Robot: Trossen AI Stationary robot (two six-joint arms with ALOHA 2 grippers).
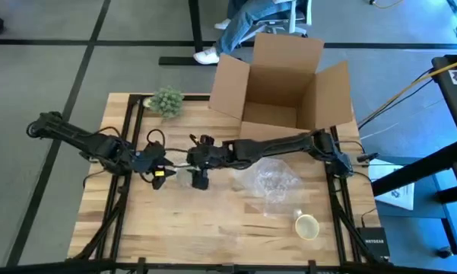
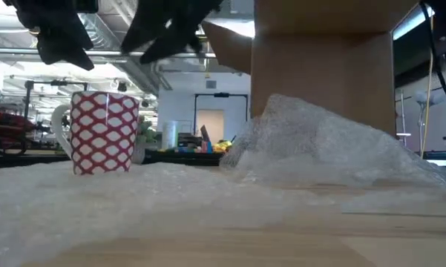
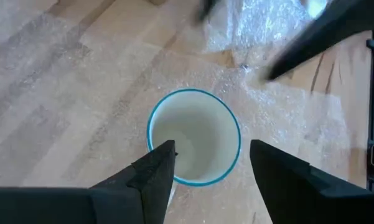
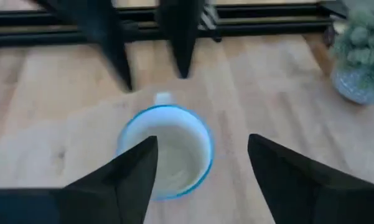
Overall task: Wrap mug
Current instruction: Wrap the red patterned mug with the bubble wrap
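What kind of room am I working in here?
Likely an open lab or workshop: bare ceiling ducts, cluttered workbenches behind the wooden table, and a cardboard box for packing.

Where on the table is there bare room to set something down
Bare wood runs along the near edge, left of the second mug, below both grippers. The middle is crowded: the left gripper and right gripper hang open over the mug, with bubble wrap beside the cardboard box.

Box (image 1: 283, 76) behind; front table (image 1: 213, 224) free
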